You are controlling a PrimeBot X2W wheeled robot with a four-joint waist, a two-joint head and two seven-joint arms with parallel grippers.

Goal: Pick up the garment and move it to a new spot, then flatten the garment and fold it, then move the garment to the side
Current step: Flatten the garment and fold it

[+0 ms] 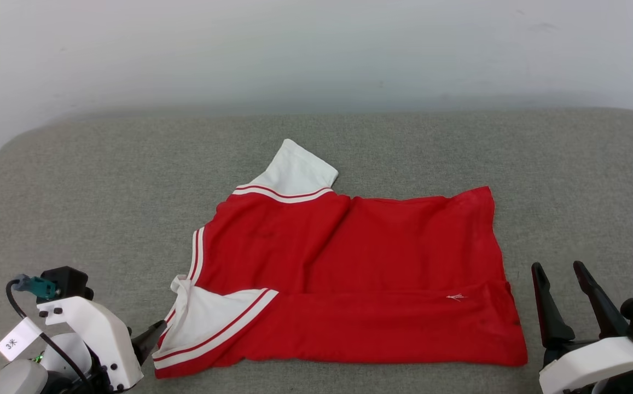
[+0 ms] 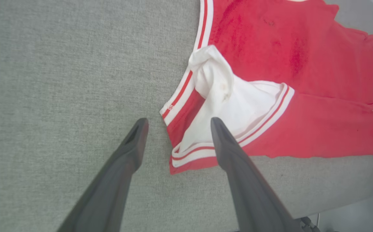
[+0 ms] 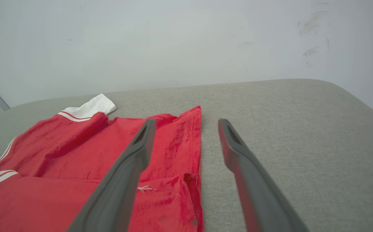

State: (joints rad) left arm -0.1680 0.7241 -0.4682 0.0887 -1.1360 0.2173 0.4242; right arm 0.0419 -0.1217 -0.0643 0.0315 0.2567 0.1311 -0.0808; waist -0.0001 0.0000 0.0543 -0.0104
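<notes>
Garment (image 1: 360, 273) of soft red jersey cloth, with white sleeve panels and red-and-white stripe trim, is seen spread on the grey woven padded surface (image 1: 103, 191), its near edge apparently doubled over in a fold. It is judged light, limp and unbreakable. Lifted by one point it would sag out of shape, so hold is best taken at two corners of the folded edge, through both layers. The left gripper (image 2: 178, 120) is poised at the garment's sleeve end, jaws spread and empty. The right gripper (image 1: 557, 264) is held just beside the garment's hem end, jaws likewise apart, nothing gripped. Beneath the garment the surface looks coarse enough to drag at cloth. Behind the garment a plain pale wall (image 1: 316, 49) is seen.
</notes>
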